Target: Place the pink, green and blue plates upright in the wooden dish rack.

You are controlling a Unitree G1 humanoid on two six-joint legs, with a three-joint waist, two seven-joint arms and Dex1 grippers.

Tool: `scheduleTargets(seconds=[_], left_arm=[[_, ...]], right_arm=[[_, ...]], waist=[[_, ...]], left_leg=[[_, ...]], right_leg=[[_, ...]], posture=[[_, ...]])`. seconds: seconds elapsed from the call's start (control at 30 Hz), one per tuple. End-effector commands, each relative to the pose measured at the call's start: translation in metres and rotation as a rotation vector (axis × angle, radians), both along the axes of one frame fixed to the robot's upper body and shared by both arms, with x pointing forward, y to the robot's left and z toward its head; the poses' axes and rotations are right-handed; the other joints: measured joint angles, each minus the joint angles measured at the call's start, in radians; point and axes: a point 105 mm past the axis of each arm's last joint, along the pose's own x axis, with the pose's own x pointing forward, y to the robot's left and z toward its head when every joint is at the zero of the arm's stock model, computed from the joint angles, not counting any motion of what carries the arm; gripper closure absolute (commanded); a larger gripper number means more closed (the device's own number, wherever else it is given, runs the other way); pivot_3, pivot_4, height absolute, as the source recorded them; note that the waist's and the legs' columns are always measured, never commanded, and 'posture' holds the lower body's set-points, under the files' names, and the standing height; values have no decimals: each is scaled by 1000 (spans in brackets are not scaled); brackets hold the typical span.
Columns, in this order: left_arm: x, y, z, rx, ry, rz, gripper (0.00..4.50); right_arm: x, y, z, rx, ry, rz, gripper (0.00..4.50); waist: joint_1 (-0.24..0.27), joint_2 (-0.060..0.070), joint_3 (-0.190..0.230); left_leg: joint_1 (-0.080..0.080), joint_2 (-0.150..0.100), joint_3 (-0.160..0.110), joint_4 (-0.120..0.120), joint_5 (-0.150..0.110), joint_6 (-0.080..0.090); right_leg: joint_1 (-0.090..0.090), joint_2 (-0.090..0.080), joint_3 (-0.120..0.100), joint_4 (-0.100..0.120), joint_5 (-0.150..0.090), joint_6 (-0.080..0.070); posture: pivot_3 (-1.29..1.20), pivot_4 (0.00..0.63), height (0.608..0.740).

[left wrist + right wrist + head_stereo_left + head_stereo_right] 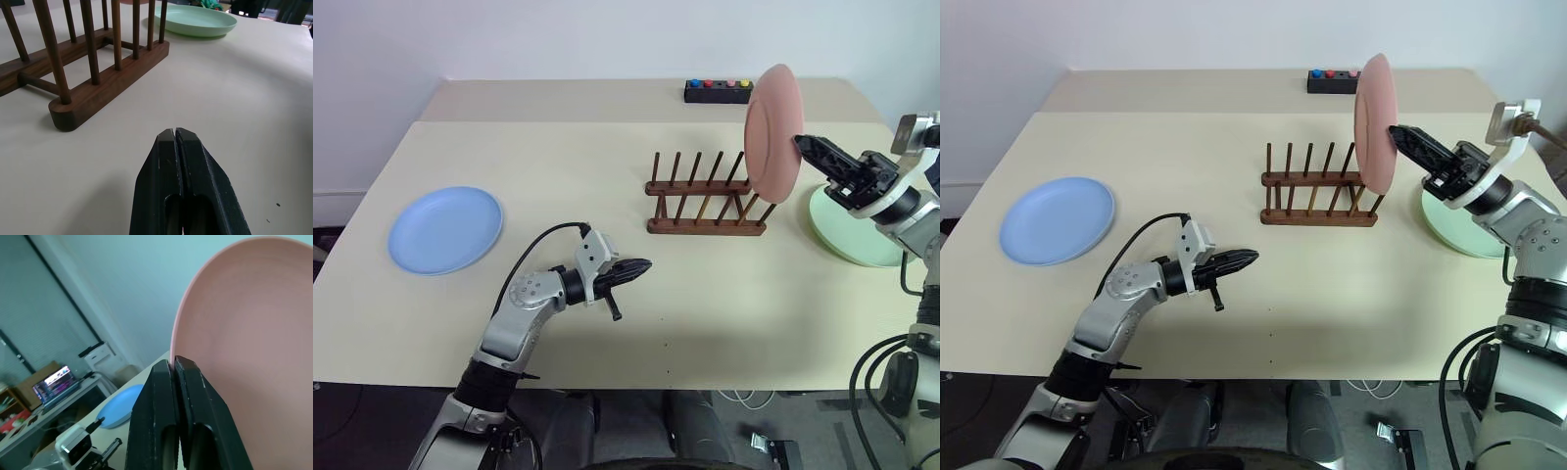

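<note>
Pink plate [773, 132] is up on edge at the rack's [705, 201] right end in the left eye view, its lower edge down among the last pegs, sitting around 1 o'clock on the table [607, 323]. The right gripper [801, 143] has its black fingers at the plate's right rim, nearly together. Green plate [847, 235] lies flat at about 3 o'clock, just right of the rack, partly under that arm. Blue plate [445, 228] lies flat way over at 9 o'clock. A black button box [717, 91] sits at 12 o'clock, behind the rack. The left gripper [644, 264] hangs low over the table around 6 o'clock, pointing toward the rack, well short of it.

Right eye view, same layout, nothing extra.

Left wrist view: fingers [164, 166] pressed flat together, holding nothing. The rack end is close ahead and the green plate flat beyond it.

Right wrist view: fingers [193, 396] close with only a thin slit between, the pink plate's rim sitting right at the tips. Can't tell if they really pinch it. Blue plate visible far off.
</note>
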Motion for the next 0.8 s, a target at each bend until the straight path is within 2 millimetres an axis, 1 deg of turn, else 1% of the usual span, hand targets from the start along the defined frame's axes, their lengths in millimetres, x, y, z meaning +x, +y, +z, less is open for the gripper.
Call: scheduleTargets(seconds=[0.03, 0.07, 0.23, 0.27, 0.3, 0.37, 0.47, 0.5, 0.57, 0.73, 0.77, 0.8], left_arm=[[-1, 0, 8, -14, -29, -3, 4500], [-1, 0, 7, -14, -28, -4, 4500], [-1, -1, 7, -15, -26, -6, 4500], [-1, -1, 7, -15, -25, -6, 4500], [-1, -2, 7, -15, -25, -6, 4500], [-1, -2, 6, -16, -23, -6, 4500], [-2, -3, 6, -17, -21, -9, 4500], [-2, -3, 6, -18, -20, -10, 4500], [-3, -4, 6, -19, -20, -12, 4500], [-4, -7, 5, -20, -13, -23, 4500], [-4, -7, 6, -18, -13, -29, 4500], [-3, -8, 6, -16, -15, -38, 4500]], right_arm=[[0, -10, 11, 7, -43, -52, 3257], [1, -11, 12, 7, -47, -62, 2685], [3, -21, 18, -17, -86, -154, 157], [3, -22, 18, -30, -93, -164, 64], [3, -22, 18, -40, -99, -170, 64], [4, -28, 24, -97, -162, -250, 64], [2, -46, 37, -178, -255, -420, 64], [-2, -53, 40, -222, -284, -476, 64], [-9, -59, 39, -293, -312, -536, 64], [-30, -63, 16, -513, -303, -571, 64], [-34, -66, 8, -571, -286, -583, 64], [-40, -72, -7, -673, -252, -596, 64]], waist=[[0, 0, 0], [0, 0, 0], [0, 0, 0], [0, 0, 0], [0, 0, 0], [-1, 0, 0], [0, 1, 0], [1, 1, 0], [5, 1, 0], [3, 1, 0], [1, 1, 0], [2, 2, 0]], left_leg=[[0, 0, 0, 0, 0, 0], [0, 0, 0, 0, 0, 0], [0, 0, 0, 0, 0, 0], [0, 0, 0, 0, 0, 0], [0, 0, 0, 0, 0, 0], [0, 0, 0, 0, 0, 0], [0, 0, 0, 0, 0, 0], [0, 0, 0, 0, 0, 0], [-1, 0, 0, -1, 0, 0], [-1, 0, 0, -1, 0, 0], [-1, 0, 0, 0, 0, 0], [-1, 0, 1, 0, 0, 0]], right_leg=[[0, 0, 0, 0, 0, 0], [0, 0, 0, 0, 0, 0], [0, 0, 0, 0, 0, 0], [0, 0, 0, 0, 0, 0], [0, 0, 0, 0, 0, 0], [0, 0, 0, 0, 0, 0], [0, 0, 0, 0, 0, 0], [0, 0, 0, 0, 0, 0], [-1, 0, 0, 0, 0, 0], [-1, 0, 0, 0, 0, 0], [0, 0, 0, 0, 0, 0], [-1, 0, 1, 0, 0, 0]], posture=[[0, 150, 734], [0, 150, 734], [0, 150, 734], [0, 150, 734], [0, 150, 734], [0, 150, 734], [0, 150, 734], [0, 150, 734], [0, 150, 734], [0, 150, 734], [0, 150, 734], [0, 150, 734]])
